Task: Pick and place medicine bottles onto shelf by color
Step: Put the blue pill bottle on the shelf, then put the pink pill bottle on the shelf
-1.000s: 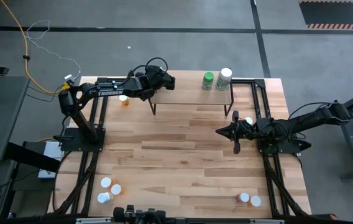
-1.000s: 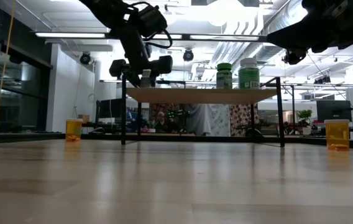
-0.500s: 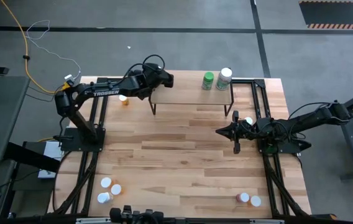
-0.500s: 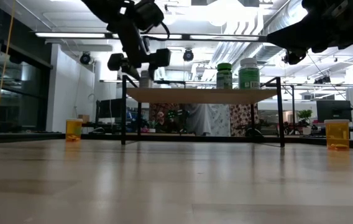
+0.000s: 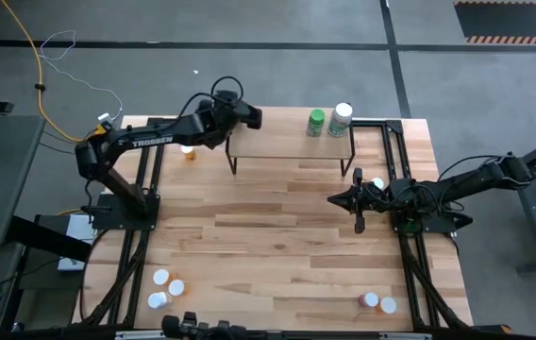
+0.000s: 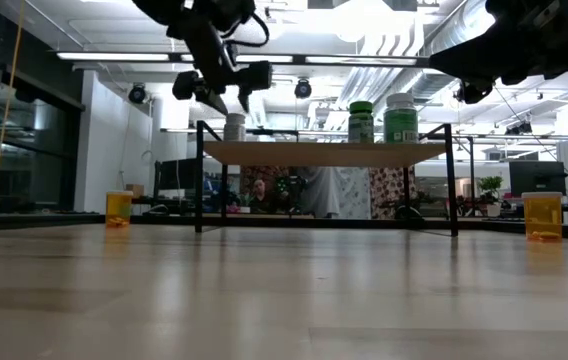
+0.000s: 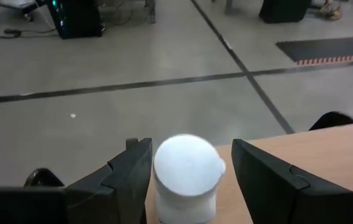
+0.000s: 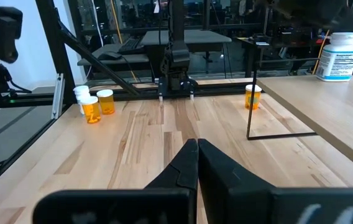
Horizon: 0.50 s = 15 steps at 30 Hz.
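Observation:
The shelf (image 5: 287, 144) stands at the table's far middle. A white bottle (image 6: 234, 127) stands upright on the shelf's left end (image 6: 226, 151). My left gripper (image 6: 226, 82) hovers open just above it. In the left wrist view its fingers stand on either side of the bottle's white cap (image 7: 186, 163) without touching it. A green bottle (image 5: 316, 122) and a green-labelled, white-capped bottle (image 5: 342, 118) stand on the shelf's right end. My right gripper (image 5: 359, 210) waits shut above the table's right side.
One orange bottle (image 5: 189, 151) stands on the table below my left arm and another (image 5: 377, 183) beside my right arm. Several white-capped bottles (image 5: 165, 288) stand at the near left, two more (image 5: 378, 302) at the near right. The table's middle is bare wood.
My left gripper has risen from around the white bottle to just above it, with the gap between its fingers unchanged. The bottle has stayed upright on the shelf's left end.

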Each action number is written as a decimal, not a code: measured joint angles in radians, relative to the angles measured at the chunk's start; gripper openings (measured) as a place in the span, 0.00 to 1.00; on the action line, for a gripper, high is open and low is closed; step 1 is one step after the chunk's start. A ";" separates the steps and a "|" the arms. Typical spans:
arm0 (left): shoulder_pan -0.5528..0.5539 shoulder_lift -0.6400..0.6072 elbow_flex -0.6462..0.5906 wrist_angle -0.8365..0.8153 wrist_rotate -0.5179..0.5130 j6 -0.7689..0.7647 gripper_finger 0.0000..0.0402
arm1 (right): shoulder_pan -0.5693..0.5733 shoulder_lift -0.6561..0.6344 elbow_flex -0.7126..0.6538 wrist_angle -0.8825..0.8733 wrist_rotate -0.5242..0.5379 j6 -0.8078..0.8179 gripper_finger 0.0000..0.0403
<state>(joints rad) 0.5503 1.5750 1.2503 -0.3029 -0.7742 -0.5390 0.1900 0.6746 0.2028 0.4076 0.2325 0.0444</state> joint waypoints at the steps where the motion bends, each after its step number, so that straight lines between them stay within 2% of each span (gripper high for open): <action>1: 0.000 -0.008 0.000 0.005 0.001 0.007 0.53 | 0.000 0.000 0.000 0.000 0.000 0.000 0.00; 7: -0.001 -0.096 0.000 0.021 0.042 0.165 0.53 | 0.000 0.000 0.000 0.000 0.000 0.000 0.00; 11: -0.008 -0.207 0.000 -0.010 0.257 0.343 0.53 | 0.000 0.000 0.000 -0.001 0.000 0.000 0.00; 15: -0.078 -0.356 -0.063 -0.041 0.465 0.369 0.53 | 0.000 0.000 0.000 -0.004 0.000 0.000 0.00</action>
<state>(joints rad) 0.4724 1.2186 1.1878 -0.3442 -0.3097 -0.1703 0.1898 0.6746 0.2028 0.4038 0.2325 0.0444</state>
